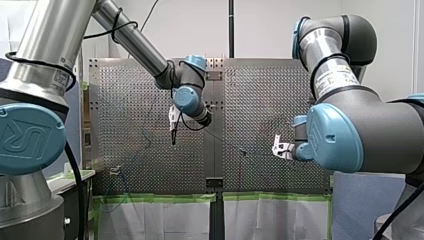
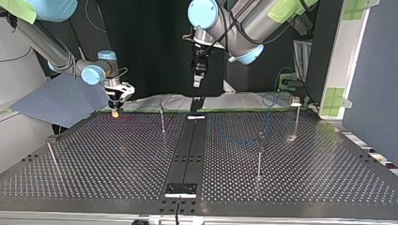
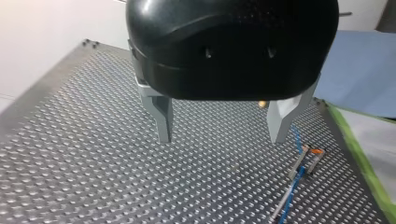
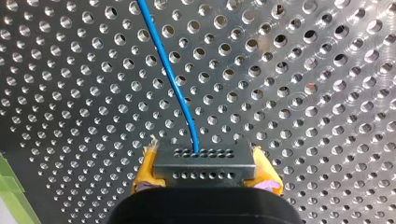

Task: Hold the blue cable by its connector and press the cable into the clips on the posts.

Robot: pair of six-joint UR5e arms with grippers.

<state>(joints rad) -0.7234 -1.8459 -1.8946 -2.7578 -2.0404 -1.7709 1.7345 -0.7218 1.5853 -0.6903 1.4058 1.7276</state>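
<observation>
Perforated table (image 4: 327, 70); half-hidden right jaws seemingly clamp connector (image 4: 204, 164); blue cable (image 4: 167, 74) cropped.

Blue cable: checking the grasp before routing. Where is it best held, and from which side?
By its connector, probably: a flat-sided block, unlike the thin blue cable. Come from behind it, as my right gripper does, cable running ahead.

The perforated worktop (image 2: 117, 159) bears thin upright posts (image 2: 259, 157) left and right of a dark centre strip (image 2: 187, 150) running up the frame's middle.
</observation>
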